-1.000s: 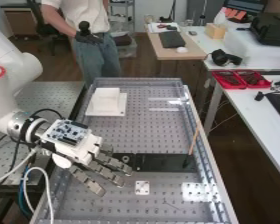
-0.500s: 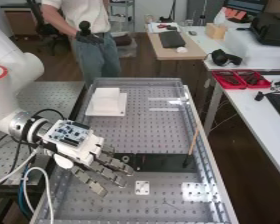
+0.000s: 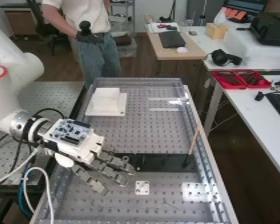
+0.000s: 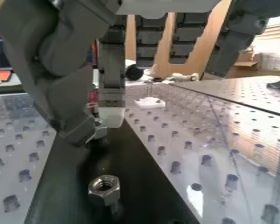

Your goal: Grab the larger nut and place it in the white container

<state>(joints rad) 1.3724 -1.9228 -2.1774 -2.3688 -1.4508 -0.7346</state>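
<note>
The hand [image 3: 81, 151] hangs low at the left of the perforated bench [image 3: 150, 137], its fingers fairly straight and apart, reaching right over the left end of the black plate [image 3: 165, 162]; on that plate, in the wrist view, stands a hex nut [image 4: 105, 191] with its hole facing up, and a second metal piece [image 4: 97, 131] sits right by the fingertips, whether touched by them I cannot tell; the hex nut looks the larger, though it is also closer to that camera, so compare the two properly before committing; the step in hand, as I judge it, is lining up for the grasp; centre the gap between thumb and fingers over the chosen nut first, then lower straight down, since a sideways sweep could knock the other piece along the smooth plate; close slowly on two opposite flats rather than on corners, low enough to hold well but without pressing the tips into the plate, because bare metal will likely slip or twist if pinched high; lift straight up and check the grip before travelling; the white container [image 3: 107, 98] stands at the far left, so raise the nut well above its rim, carry it away from the near end, and open only once over the middle
</note>
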